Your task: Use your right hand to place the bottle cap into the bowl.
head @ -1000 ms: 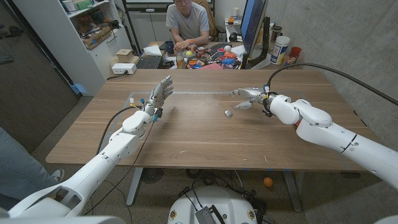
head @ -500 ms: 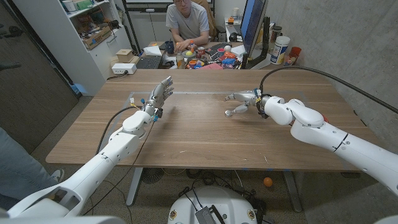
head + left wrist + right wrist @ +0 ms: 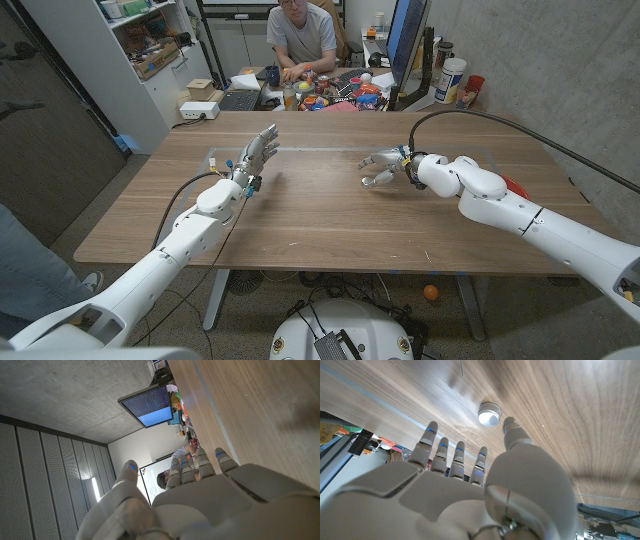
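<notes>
Wooden bench [image 3: 300, 215] spreads beneath both my arms, a red bowl sitting under the right one. My right hand [image 3: 385, 165] hovers low over the far middle of it, fingers [image 3: 456, 455] spread and holding nothing — the thumb tip sits just beside the bottle cap [image 3: 489, 414], a small silvery disc lying on the wood; whether they touch I cannot quite tell. From the head view the cap shows at that hand's thumb tip. My left hand [image 3: 256, 153] stands raised at the far left of the bench, fingers [image 3: 196, 462] straight, slightly apart, gripping nothing. Beyond the far edge, a person [image 3: 301, 35] in a grey shirt sits at a cluttered desk [image 3: 330, 90] beside a monitor [image 3: 407, 35].
</notes>
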You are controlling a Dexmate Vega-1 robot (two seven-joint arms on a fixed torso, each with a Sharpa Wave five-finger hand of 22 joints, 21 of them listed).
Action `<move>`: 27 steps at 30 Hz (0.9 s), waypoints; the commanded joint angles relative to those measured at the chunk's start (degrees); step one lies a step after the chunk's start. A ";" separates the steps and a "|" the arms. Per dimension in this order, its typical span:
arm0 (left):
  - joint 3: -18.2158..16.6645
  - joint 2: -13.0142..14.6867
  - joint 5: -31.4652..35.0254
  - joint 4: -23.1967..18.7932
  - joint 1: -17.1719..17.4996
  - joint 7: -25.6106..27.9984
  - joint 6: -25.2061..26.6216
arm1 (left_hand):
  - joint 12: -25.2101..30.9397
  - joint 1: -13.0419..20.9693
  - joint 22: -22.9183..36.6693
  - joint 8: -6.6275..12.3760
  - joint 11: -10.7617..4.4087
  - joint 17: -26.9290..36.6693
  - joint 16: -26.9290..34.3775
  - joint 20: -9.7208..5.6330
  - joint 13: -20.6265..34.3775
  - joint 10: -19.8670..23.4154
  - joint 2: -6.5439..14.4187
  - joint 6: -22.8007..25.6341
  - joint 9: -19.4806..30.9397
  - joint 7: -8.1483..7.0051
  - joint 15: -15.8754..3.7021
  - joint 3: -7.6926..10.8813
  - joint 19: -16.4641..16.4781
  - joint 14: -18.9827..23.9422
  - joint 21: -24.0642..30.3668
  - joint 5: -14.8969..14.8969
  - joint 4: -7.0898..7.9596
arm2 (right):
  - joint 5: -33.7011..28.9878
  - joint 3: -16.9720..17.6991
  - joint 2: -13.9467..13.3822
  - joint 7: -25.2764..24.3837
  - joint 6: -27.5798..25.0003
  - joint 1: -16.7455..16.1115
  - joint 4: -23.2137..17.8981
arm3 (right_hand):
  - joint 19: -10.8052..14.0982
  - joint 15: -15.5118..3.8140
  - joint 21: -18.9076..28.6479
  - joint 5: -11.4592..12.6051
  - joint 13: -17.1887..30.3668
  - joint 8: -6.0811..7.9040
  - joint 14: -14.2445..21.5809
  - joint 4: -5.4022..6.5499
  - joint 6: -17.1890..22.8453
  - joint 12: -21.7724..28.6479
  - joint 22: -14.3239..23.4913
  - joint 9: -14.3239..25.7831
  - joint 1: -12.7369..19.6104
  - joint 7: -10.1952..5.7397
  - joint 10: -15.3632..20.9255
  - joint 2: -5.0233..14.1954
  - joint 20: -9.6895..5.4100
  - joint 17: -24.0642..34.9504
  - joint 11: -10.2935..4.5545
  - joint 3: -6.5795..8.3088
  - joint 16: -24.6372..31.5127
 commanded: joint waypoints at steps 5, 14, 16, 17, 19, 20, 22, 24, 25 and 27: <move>-0.26 0.31 0.09 -1.33 1.41 1.06 0.57 | 0.38 0.08 0.17 0.44 -0.46 0.37 0.13 0.55 0.08 0.12 0.46 0.59 0.09 -0.03 0.42 0.42 -0.12 -0.07 0.32 -0.26 -0.15 | -1.01 -1.57 1.79 0.68 1.89 2.04 4.37 | 0.78 -0.48 0.33 0.45 -0.07 -0.25 0.60 0.65 0.04 -0.03 0.12 0.13 -0.16 0.40 -0.03 -0.44 0.10 0.17 0.20 0.02 0.36; -0.24 0.26 0.18 -1.36 1.22 1.11 0.60 | 0.37 0.05 0.17 0.42 -0.40 0.40 0.08 0.69 0.09 0.11 0.49 0.62 0.10 -0.06 0.30 0.44 -0.32 -0.11 0.26 -0.28 -0.15 | -0.60 -1.74 1.56 0.27 1.98 1.87 5.37 | 1.13 -0.98 0.35 0.44 -0.11 -0.18 0.93 0.77 0.56 -0.05 0.13 0.14 -0.25 0.30 0.18 -0.45 0.10 0.21 0.22 0.06 0.39; -0.16 0.20 0.20 -1.24 1.13 1.04 0.64 | 0.40 0.04 0.18 0.40 -0.44 0.40 0.07 0.70 0.09 0.20 0.50 0.59 0.10 -0.09 0.20 0.44 -0.34 -0.10 0.26 -0.29 -0.15 | -0.51 -1.74 1.50 0.25 1.85 1.80 5.43 | 1.17 -0.99 0.35 0.44 -0.11 -0.19 0.91 0.78 0.60 -0.05 0.13 0.14 -0.26 0.26 0.19 -0.47 0.10 0.21 0.24 0.06 0.37; -0.13 0.13 0.14 -1.13 1.08 0.97 0.65 | 0.39 0.03 0.18 0.39 -0.49 0.41 0.04 0.68 0.09 0.19 0.50 0.56 0.10 -0.10 0.02 0.44 -0.37 -0.16 0.25 -0.29 -0.16 | -0.51 -1.79 1.48 0.28 1.84 1.82 5.49 | 1.23 -1.20 0.35 0.44 -0.11 -0.19 0.96 0.81 0.66 -0.07 0.13 0.14 -0.29 0.28 0.20 -0.46 0.10 0.22 0.24 0.06 0.38; -0.03 0.06 0.15 -0.95 0.97 0.86 0.68 | 0.35 0.02 0.18 0.39 -0.51 0.42 0.03 0.71 0.09 0.09 0.50 0.59 0.10 -0.12 -0.09 0.44 -0.36 -0.16 0.27 -0.30 -0.16 | -0.53 -1.90 1.52 0.24 1.83 1.85 5.70 | 1.30 -1.22 0.35 0.44 -0.12 -0.18 0.99 0.81 0.75 -0.10 0.13 0.14 -0.30 0.27 0.16 -0.48 0.10 0.22 0.18 0.06 0.37; 0.02 0.03 0.18 -0.91 0.93 0.87 0.72 | 0.35 0.01 0.18 0.39 -0.49 0.42 0.03 0.70 0.09 0.08 0.50 0.57 0.10 -0.15 -0.06 0.44 -0.36 -0.17 0.27 -0.30 -0.16 | -0.43 -1.95 1.55 0.24 1.92 1.89 5.84 | 1.32 -1.25 0.35 0.45 -0.12 -0.16 1.03 0.82 0.81 -0.11 0.13 0.14 -0.29 0.27 0.14 -0.45 0.09 0.22 0.15 0.08 0.38; 0.10 0.02 0.21 -0.80 0.82 0.75 0.78 | 0.37 0.00 0.18 0.38 -0.49 0.42 0.00 0.71 0.09 0.13 0.49 0.56 0.10 -0.16 -0.07 0.44 -0.37 -0.21 0.27 -0.30 -0.16 | -0.44 -2.05 1.74 -0.02 1.95 1.96 6.17 | 1.46 -1.38 0.35 0.44 -0.13 0.00 1.13 0.84 1.37 -0.10 0.14 0.15 -0.28 0.38 0.25 -0.45 0.09 0.22 0.21 0.09 0.37; 0.16 -0.01 0.27 -0.71 0.74 0.74 0.79 | 0.37 -0.01 0.18 0.37 -0.49 0.43 0.00 0.71 0.09 0.14 0.49 0.54 0.10 -0.19 -0.06 0.44 -0.38 -0.20 0.28 -0.30 -0.16 | -0.31 -2.06 1.93 -0.29 1.86 1.97 6.39 | 1.58 -1.52 0.35 0.44 -0.14 0.20 1.21 0.86 2.00 -0.10 0.14 0.16 -0.29 0.35 0.33 -0.45 0.10 0.23 0.14 0.10 0.37; 0.18 0.00 0.28 -0.72 0.72 0.76 0.86 | 0.36 -0.01 0.18 0.37 -0.49 0.43 0.00 0.66 0.10 0.12 0.49 0.57 0.10 -0.19 -0.08 0.44 -0.40 -0.20 0.27 -0.30 -0.17 | -0.26 -2.07 1.99 -0.48 1.87 1.96 6.50 | 1.66 -1.61 0.36 0.44 -0.15 0.31 1.29 0.88 2.36 -0.10 0.14 0.16 -0.32 0.34 0.39 -0.47 0.09 0.23 0.10 0.10 0.37; 0.22 0.02 0.32 -0.69 0.66 0.72 0.91 | 0.35 -0.02 0.19 0.37 -0.48 0.43 -0.02 0.70 0.10 0.10 0.48 0.56 0.11 -0.15 -0.13 0.44 -0.39 -0.23 0.28 -0.30 -0.17 | -0.01 -2.09 2.18 -0.72 1.85 1.96 6.82 | 1.82 -1.73 0.36 0.46 -0.16 0.50 1.46 0.91 3.05 -0.04 0.14 0.17 -0.34 0.20 0.64 -0.46 0.09 0.24 0.01 0.13 0.39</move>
